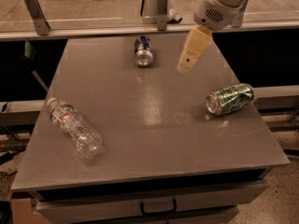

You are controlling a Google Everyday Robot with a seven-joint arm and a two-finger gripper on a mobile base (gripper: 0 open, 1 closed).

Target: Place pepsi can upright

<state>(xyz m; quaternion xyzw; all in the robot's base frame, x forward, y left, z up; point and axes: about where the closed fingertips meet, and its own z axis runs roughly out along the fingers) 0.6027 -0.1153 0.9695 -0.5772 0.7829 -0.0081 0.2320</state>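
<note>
The pepsi can [143, 51] lies on its side near the far edge of the grey table [149, 125], its silver end facing me. My gripper [186, 65] hangs from the white arm at the upper right, above the table and a short way right of the can, not touching it. It holds nothing that I can see.
A dented green can [230, 98] lies on its side at the right of the table. A clear plastic bottle [74, 127] with a red-and-white label lies at the left front. A metal rail and posts [161, 8] run behind the table. Drawers sit below its front edge.
</note>
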